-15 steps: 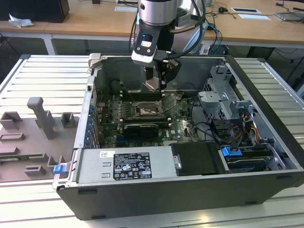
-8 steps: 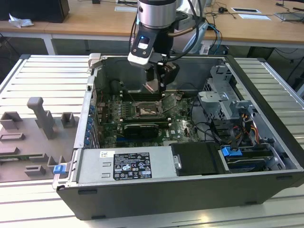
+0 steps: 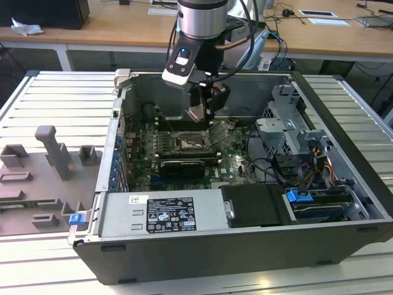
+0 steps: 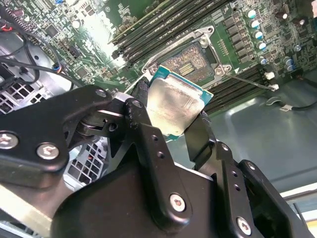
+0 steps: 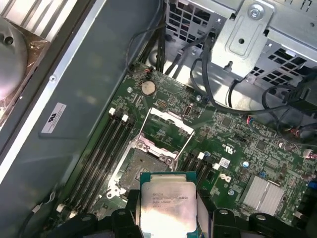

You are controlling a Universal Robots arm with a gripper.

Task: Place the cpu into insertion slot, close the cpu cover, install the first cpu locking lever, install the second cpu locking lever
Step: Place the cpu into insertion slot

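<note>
Arm's gripper (image 3: 202, 115) sits upper centre of the exterior view, reaching down into the open PC case (image 3: 202, 261). Claw is pinching the cpu (image 4: 174, 105) by two opposite edges, one black finger (image 4: 143, 129) on each side. Chip is tilted, with its silvery face toward the cams in both wrist views and a green rim showing round the metal lid.

The cpu is held in the air over the green mobo (image 5: 237, 144), apart from the insertion slot (image 5: 143, 166) and near it, just above in the exterior view. Slot is bare, dark centre exposed, nothing seated in it. The cpu cover (image 5: 171, 119) is swung up and open, and stands at the slot edge nearest a round coin cell (image 5: 147, 88).

Long black mem slots (image 5: 106, 148) run along both sides of the slot.

In the exterior view the case lies on a ribbed metal table (image 3: 49, 92). A grey moulded fixture (image 3: 55, 153) is at the exterior view's left. A drive cage w/ cables (image 3: 288, 132) is inside the case at the exterior view's right. A labelled PSU box (image 3: 161, 215) sits lower centre.
</note>
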